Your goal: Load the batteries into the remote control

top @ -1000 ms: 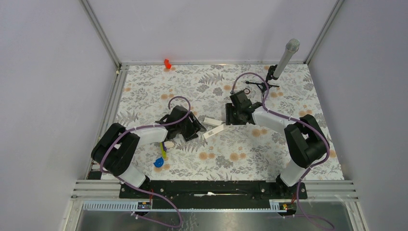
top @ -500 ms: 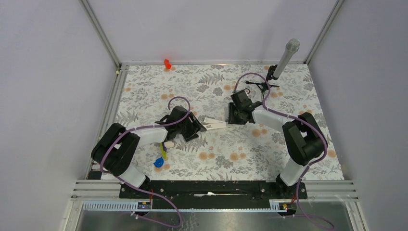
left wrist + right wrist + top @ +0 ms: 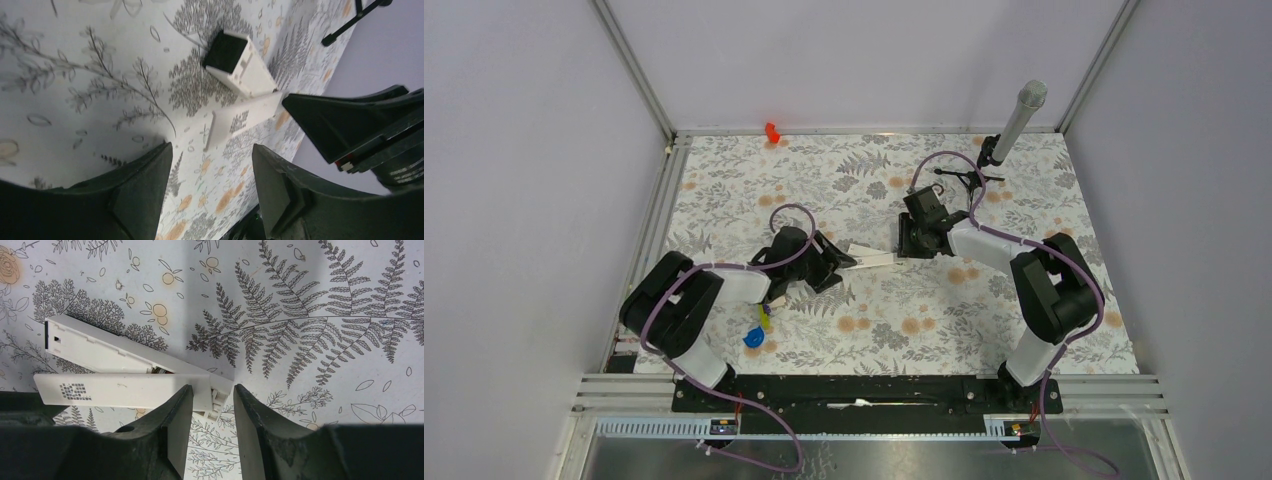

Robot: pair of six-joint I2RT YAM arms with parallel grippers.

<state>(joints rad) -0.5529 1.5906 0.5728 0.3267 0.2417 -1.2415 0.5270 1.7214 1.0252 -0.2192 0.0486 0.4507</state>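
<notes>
Two pincers bracket the remote control end to end: my right pincer pinches one end; the left pincer, spread, faces the other.

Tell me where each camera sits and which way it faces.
Top external: above and behind the bases, looking down on the table; left arm and right arm show.
Left wrist: on the left gripper, looking across the table at the remote control; open fingers show.
Right wrist: on the right gripper, looking down at the remote control's end between its fingers.
All three share the remote control.
</notes>
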